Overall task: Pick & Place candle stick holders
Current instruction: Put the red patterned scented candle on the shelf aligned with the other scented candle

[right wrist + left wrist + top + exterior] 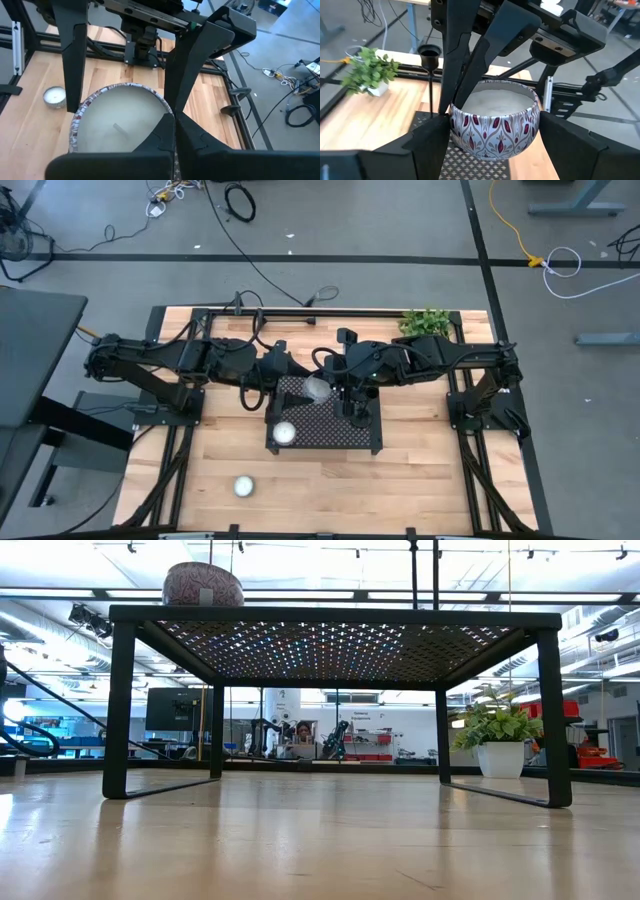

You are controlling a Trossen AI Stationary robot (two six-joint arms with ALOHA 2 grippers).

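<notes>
A round patterned candle tin [495,130] with white wax hangs over the far left part of the black perforated tray [335,435]. Both grippers hold it. My left gripper [308,388] comes in from the table's left and my right gripper [345,395] from the right. One black candle stick holder [430,54], a small cup on a thin upright stem, stands beyond the tin; its foot is hidden behind my left finger. My left gripper holds the tin by its two opposite side walls [454,127], pinched between its widely spread fingers [427,142]. It comes nearly level from the table's left. The tin sits upright, clear of the tray. My right gripper is shut on the tin's rim [169,114] on the side toward the table's far edge. The thin wall runs in between its two fingers [192,142]. They slant down from the right.
A second candle tin [283,433] stands on the tray's near left corner, also in the low view [203,585]. A third candle [243,485] sits on the wooden table near its front edge. A small potted plant [428,322] stands at the far right.
</notes>
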